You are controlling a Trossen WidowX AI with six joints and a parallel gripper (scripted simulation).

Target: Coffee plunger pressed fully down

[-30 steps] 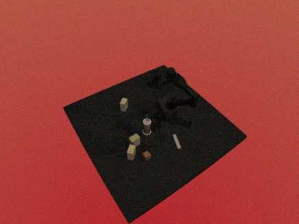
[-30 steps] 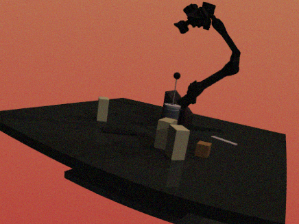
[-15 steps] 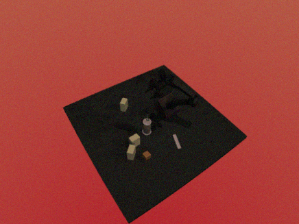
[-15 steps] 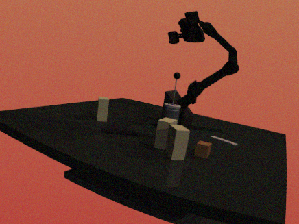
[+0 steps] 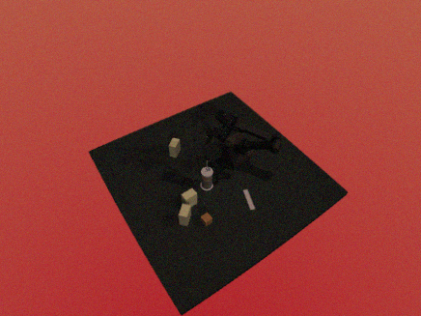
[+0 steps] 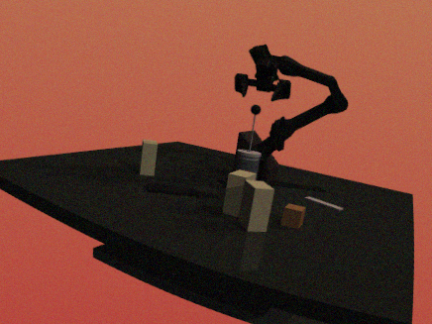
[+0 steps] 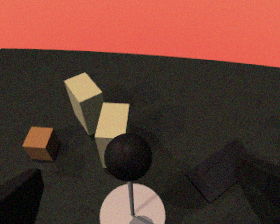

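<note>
The coffee press point(image 5: 207, 178) point(image 6: 249, 162) point(image 7: 114, 201) stands upright on the dark table point(image 5: 270, 229) point(image 6: 347, 255) point(image 7: 30, 75). Its thin rod stands well above the lid, topped by a round black knob point(image 6: 256, 109) point(image 7: 128, 156). My gripper point(image 6: 261, 96) point(image 7: 142, 172) is open and empty, pointing down a little above the knob. In the wrist view the knob shows between the two fingers, which do not appear to touch it. In the top view the fingers and the knob are too dark to make out.
Two cream blocks point(image 5: 189, 197) point(image 6: 259, 210) point(image 7: 113, 117) stand close together beside the press. Another cream block point(image 5: 174, 148) point(image 6: 149, 159) stands farther off. An orange cube point(image 5: 207, 218) point(image 6: 293, 216) point(image 7: 40, 142) and a pale flat strip point(image 5: 248, 199) point(image 6: 324, 203) lie on the table.
</note>
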